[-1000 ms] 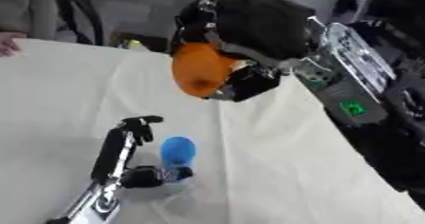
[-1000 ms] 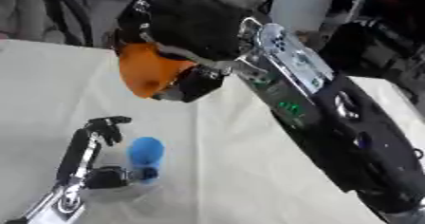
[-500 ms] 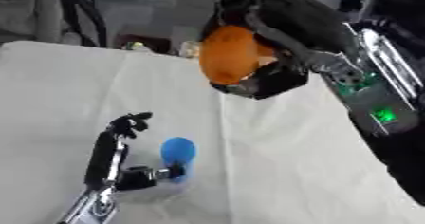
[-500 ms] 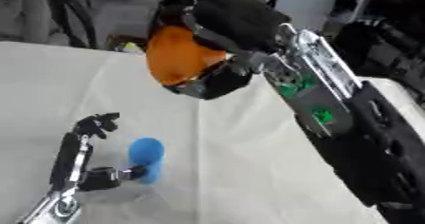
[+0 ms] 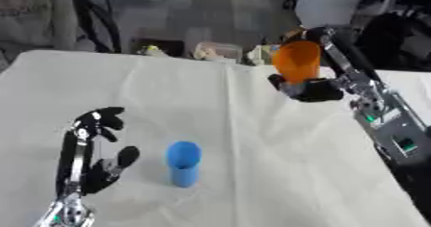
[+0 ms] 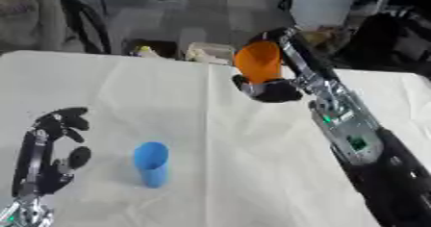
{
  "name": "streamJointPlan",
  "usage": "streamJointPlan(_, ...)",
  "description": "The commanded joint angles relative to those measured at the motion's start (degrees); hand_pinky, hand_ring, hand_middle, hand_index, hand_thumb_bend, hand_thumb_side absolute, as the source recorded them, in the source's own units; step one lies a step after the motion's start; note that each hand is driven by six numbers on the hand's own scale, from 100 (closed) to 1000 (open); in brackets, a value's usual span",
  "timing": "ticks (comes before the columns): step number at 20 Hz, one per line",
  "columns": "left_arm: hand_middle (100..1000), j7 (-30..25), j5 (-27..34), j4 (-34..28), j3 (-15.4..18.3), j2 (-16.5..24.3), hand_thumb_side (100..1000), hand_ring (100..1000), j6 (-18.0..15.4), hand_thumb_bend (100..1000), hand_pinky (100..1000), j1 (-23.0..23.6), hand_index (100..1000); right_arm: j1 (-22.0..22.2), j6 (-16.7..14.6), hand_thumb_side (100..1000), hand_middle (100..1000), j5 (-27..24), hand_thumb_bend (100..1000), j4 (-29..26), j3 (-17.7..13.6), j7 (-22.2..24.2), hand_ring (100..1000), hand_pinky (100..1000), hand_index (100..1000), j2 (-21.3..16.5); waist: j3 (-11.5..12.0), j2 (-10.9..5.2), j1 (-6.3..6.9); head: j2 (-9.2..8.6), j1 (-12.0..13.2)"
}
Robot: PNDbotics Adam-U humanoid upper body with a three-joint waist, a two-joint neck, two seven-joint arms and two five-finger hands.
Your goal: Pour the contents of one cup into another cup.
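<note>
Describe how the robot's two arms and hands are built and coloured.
The left hand is black with slim silver metal links along the fingers. The right hand is black; its forearm is silver-grey metal carrying small green lights, turning black toward the elbow.

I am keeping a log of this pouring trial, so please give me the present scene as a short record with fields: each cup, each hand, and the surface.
orange cup: held up in the air by the right hand, far right side of the table
blue cup: standing upright on the table, nothing touching it
right hand: fingers curled round the orange cup
left hand: open, beside the blue cup, apart from it
table: covered with white cloth
</note>
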Motion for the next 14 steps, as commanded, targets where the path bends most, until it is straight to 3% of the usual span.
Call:
streamJointPlan(1, 524, -1.98, 7.00, -3.00, 2.27, 1.39, 958, 574, 2.81, 1000, 421, -1.16, 718, 0.11, 0.37, 122, 190, -3.22, 100, 2.83, -0.46, -2.43, 214, 100, 440, 1.47, -0.07, -0.79, 0.27, -0.63, -0.28)
streamJointPlan(4, 532, -0.84, 13.34, -2.73, 3.39, 0.80, 963, 575, 4.29, 1000, 418, -1.57, 717, 1.91, 0.06, 194, 202, -4.41, 100, 3.25, 0.25, -3.42, 227, 100, 448, 3.60, -0.35, -0.77, 0.44, -0.64, -0.50)
streamJointPlan(7, 529, 0.61, 15.88, -2.31, 4.10, 0.30, 967, 574, 4.69, 1000, 418, -1.74, 714, 4.15, -0.30, 278, 233, -5.05, 136, 2.33, 1.48, -3.47, 266, 132, 468, 5.33, -0.55, -0.78, 0.42, -0.54, -0.65)
streamJointPlan(8, 528, 0.85, 16.11, -2.18, 4.22, 0.17, 967, 572, 4.74, 1000, 418, -1.74, 714, 4.84, -0.60, 280, 260, -4.83, 306, 1.81, 2.15, -2.92, 326, 190, 490, 5.62, -0.57, -0.78, 0.43, -0.51, -0.67)
streamJointPlan(9, 527, 1.02, 16.15, -2.06, 4.30, 0.09, 967, 572, 4.79, 1000, 418, -1.74, 714, 5.44, -0.90, 332, 262, -4.37, 196, 1.28, 2.66, -2.26, 326, 190, 490, 5.82, -0.60, -0.79, 0.43, -0.47, -0.67)
streamJointPlan(10, 526, 1.11, 16.14, -1.96, 4.34, 0.00, 968, 572, 4.82, 1000, 418, -1.67, 714, 6.07, -1.21, 381, 298, -3.95, 240, 0.78, 3.16, -1.52, 391, 245, 508, 5.98, -0.63, -0.83, 0.43, -0.41, -0.72)
streamJointPlan(11, 526, 1.16, 16.11, -1.85, 4.38, -0.07, 968, 572, 4.83, 1000, 418, -1.58, 714, 6.65, -1.55, 387, 303, -3.53, 246, 0.26, 3.63, -0.71, 398, 250, 511, 6.05, -0.66, -0.87, 0.42, -0.36, -0.79)
streamJointPlan(14, 525, 1.35, 16.09, -1.39, 4.47, -0.31, 969, 572, 4.87, 1000, 418, -1.42, 713, 8.19, -3.21, 497, 458, -1.23, 352, -1.53, 5.20, 2.47, 523, 397, 597, 5.64, -0.70, -0.96, 0.35, -0.35, -1.01)
